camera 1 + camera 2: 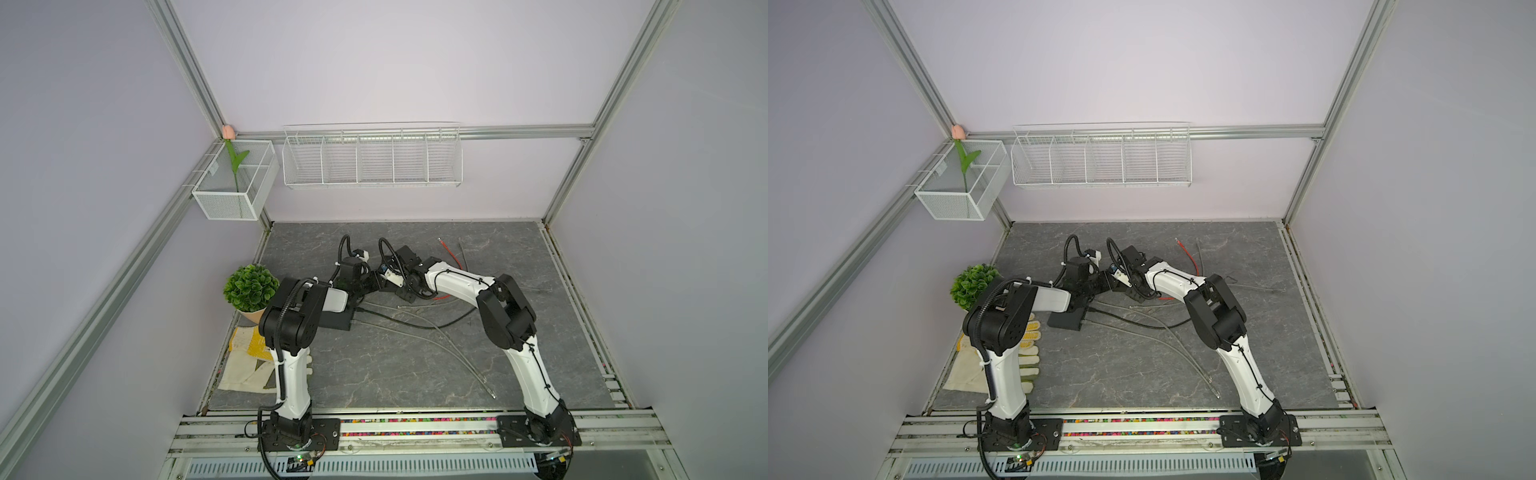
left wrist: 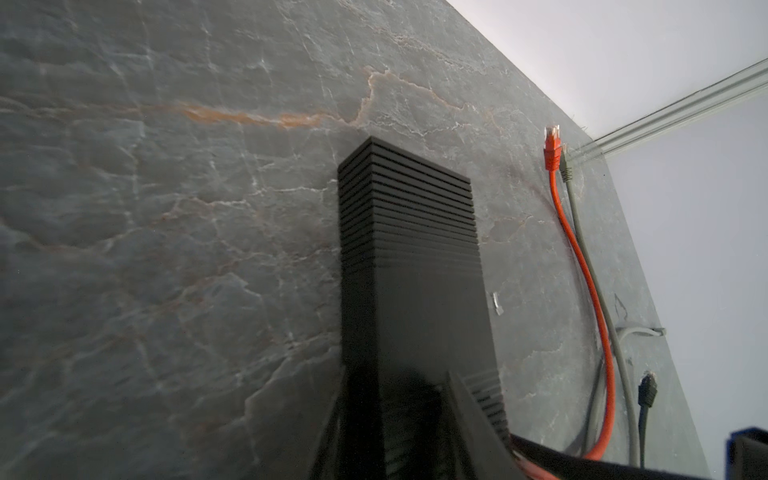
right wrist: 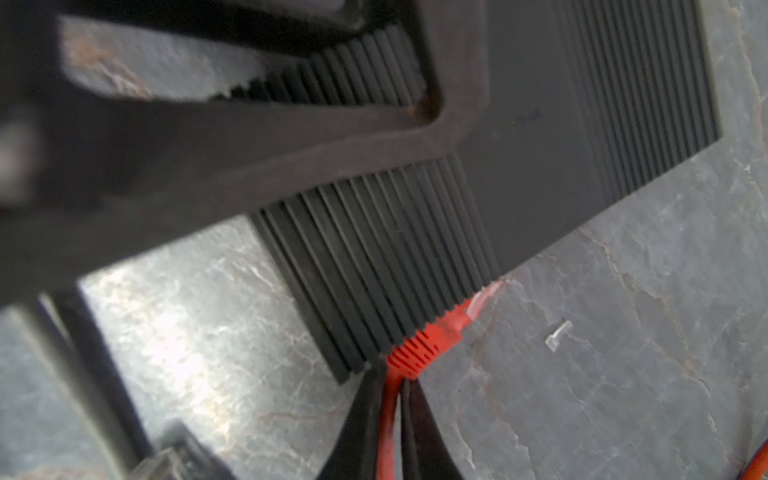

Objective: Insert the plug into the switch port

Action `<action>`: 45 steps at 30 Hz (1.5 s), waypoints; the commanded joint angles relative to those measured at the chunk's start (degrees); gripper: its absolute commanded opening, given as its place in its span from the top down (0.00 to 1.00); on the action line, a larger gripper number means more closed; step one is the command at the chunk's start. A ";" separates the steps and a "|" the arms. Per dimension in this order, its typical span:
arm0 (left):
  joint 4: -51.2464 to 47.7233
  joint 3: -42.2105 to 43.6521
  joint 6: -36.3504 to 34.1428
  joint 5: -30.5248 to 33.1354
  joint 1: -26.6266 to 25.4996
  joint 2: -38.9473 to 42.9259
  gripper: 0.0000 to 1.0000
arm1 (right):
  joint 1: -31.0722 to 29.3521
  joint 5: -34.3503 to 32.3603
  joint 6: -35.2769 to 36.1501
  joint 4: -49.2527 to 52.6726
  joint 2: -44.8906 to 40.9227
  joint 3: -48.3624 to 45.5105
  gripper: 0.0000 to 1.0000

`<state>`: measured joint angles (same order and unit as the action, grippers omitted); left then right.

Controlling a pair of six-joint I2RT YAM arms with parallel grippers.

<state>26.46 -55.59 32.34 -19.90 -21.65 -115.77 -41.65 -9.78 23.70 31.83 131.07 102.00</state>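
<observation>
The left gripper, nearest the lens, stands partway closed. On the grey table lies the black ribbed switch, clamped across its width in those jaws. The right gripper has its jaws almost together around the red cable; whether they pinch it I cannot tell. The red plug sits against the switch's side edge, partly hidden.

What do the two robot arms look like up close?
Both the left arm and right arm have white shells with chunky black joints. A ribbed black hose runs up the left; a thin black wire is tied along the right. The fingers are black and tapered.
</observation>
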 commanded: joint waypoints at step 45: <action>-29.47 -27.99 -0.23 -13.83 5.05 -10.63 0.57 | 3.06 3.61 -9.28 4.69 0.66 5.47 0.72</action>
<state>0.97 -79.37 32.93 -32.56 -15.73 -124.36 -36.97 -8.95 16.25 38.76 135.02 110.85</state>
